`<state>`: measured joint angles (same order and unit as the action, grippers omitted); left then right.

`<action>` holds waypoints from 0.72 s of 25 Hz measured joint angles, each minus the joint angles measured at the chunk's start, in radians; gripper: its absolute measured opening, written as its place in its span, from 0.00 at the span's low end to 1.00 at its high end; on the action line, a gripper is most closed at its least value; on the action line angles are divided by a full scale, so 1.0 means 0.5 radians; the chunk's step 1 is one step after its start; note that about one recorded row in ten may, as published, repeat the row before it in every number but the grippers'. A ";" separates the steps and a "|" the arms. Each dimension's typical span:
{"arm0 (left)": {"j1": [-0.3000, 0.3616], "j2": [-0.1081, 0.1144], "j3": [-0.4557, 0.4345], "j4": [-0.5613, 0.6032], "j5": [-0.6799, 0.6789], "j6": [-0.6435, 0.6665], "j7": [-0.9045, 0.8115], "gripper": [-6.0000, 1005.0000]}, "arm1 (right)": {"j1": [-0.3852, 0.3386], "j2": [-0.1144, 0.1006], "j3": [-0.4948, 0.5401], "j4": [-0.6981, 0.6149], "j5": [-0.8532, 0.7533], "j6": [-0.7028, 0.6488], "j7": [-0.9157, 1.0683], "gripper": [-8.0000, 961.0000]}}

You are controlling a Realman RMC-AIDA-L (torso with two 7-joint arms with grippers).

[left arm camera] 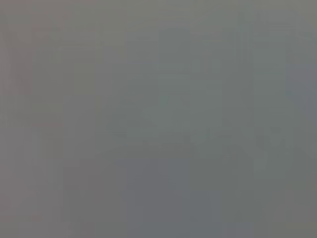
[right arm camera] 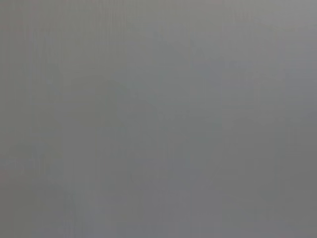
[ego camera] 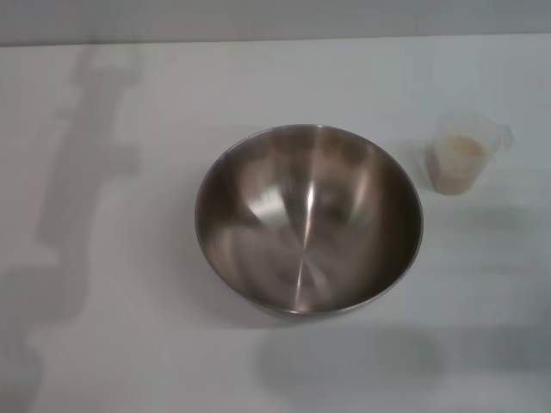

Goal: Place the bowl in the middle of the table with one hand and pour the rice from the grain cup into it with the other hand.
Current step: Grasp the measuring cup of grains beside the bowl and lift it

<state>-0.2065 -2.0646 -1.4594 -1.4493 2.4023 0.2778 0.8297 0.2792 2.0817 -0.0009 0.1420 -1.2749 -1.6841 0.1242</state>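
Neither gripper showed in any of my views; both wrist cameras gave only flat grey, so I could not tell how the fingers stood. Out on the table the bowl sat upright near the middle, bare steel inside. Just to its right and slightly farther off stood the grain cup, apart from the bowl, holding what looked like rice.

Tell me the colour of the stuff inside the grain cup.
Pale off-white, slightly beige rice in the clear grain cup; the head view shows it best.
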 joint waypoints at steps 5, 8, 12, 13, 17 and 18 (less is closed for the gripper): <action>0.063 0.001 0.296 0.687 0.272 1.432 -0.641 0.68 | -0.012 0.002 0.001 -0.008 0.000 0.010 0.000 0.69; 0.065 0.001 0.289 1.114 0.404 1.867 -1.270 0.75 | -0.047 0.002 -0.002 -0.007 0.000 0.016 -0.008 0.69; -0.068 -0.006 0.189 1.782 0.417 2.233 -1.821 0.78 | -0.113 0.003 -0.017 -0.007 -0.007 0.062 -0.017 0.69; -0.089 -0.008 0.180 1.868 0.415 2.268 -1.847 0.79 | -0.124 0.002 -0.019 -0.007 -0.011 0.107 -0.017 0.69; -0.129 -0.013 0.165 2.103 0.410 2.339 -1.910 0.80 | -0.115 0.000 -0.026 -0.014 -0.046 0.336 -0.018 0.69; -0.134 -0.015 0.165 2.123 0.410 2.339 -1.911 0.80 | -0.101 -0.001 -0.027 -0.017 -0.061 0.405 -0.023 0.69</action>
<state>-0.2733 -2.0719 -1.3768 -0.3876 2.6073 1.4472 -0.1259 0.2287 2.0814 -0.0145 0.1333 -1.3055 -1.4816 0.1125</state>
